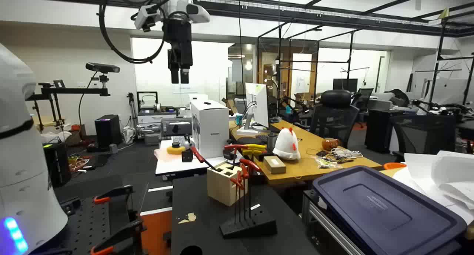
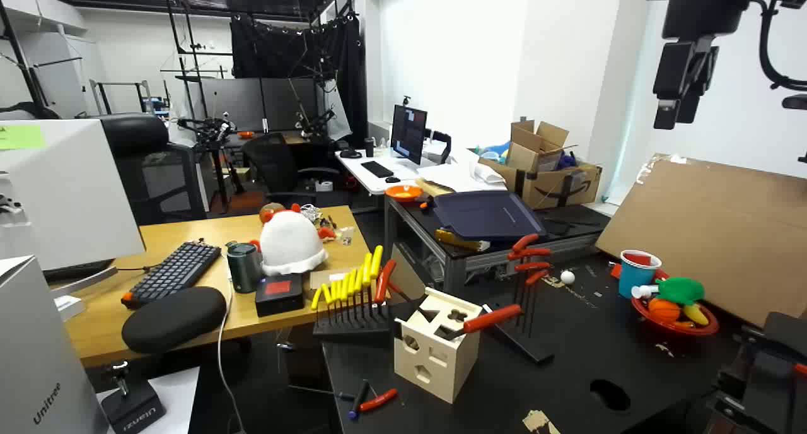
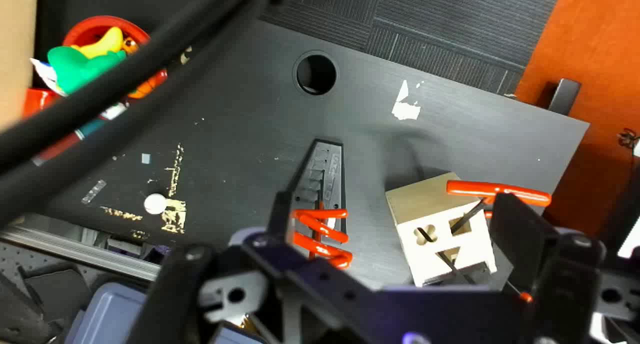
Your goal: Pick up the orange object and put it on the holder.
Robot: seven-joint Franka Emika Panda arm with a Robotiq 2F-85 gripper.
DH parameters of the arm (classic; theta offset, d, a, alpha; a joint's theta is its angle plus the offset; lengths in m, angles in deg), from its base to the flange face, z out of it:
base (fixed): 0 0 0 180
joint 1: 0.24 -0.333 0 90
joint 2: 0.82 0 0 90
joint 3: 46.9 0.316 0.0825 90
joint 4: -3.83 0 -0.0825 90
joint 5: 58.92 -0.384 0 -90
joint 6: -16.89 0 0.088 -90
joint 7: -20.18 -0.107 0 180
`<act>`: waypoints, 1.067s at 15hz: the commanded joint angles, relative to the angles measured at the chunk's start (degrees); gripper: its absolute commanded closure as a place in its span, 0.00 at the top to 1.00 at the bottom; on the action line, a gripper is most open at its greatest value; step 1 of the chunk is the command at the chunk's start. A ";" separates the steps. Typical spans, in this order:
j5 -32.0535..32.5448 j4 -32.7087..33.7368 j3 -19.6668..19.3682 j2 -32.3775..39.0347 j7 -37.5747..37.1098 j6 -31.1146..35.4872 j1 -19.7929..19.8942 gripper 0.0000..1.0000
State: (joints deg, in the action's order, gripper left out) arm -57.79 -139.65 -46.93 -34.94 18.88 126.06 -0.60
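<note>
Tool [image 1: 180, 76] upper left in an exterior view, jaws spread wide | there's the glossy orange-handled key [image 3: 495, 189], right side of the wrist view, slanting out of the holed wooden cube [image 3: 440, 219]

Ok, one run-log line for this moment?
gripper: open, empty, raised above black table | wooden shape-sorter box: red T-handle hex keys in its holes | black stand: similar keys upright
</note>
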 commanded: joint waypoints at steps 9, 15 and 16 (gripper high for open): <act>-0.11 0.11 0.18 0.03 0.09 -0.13 0.19 1.00; -0.11 0.11 0.18 0.03 0.09 -0.13 0.19 1.00; -0.07 -0.50 -0.05 0.05 0.17 0.18 0.36 1.00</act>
State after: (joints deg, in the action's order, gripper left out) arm -57.79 -139.65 -46.93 -34.93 18.88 126.06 -0.60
